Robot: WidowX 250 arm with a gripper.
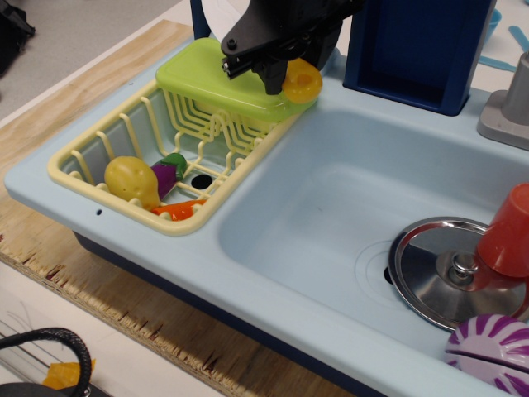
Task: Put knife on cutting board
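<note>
The lime-green cutting board (211,77) lies across the far end of the pale yellow dish rack (124,141). My black gripper (263,59) hangs over the board's right end and is shut on the knife. The knife's chunky yellow handle (302,82) with its hole shows, sticking out to the right past the board's corner. The white blade shows beyond the gripper, to its upper left. I cannot tell whether the knife touches the board.
The rack holds a yellow potato (131,180), a purple eggplant (168,171) and an orange carrot (178,208). The light blue sink basin (322,207) holds a metal lid (450,270), an orange cup (506,234) and a purple striped ball (492,351). A dark blue panel (417,45) stands behind.
</note>
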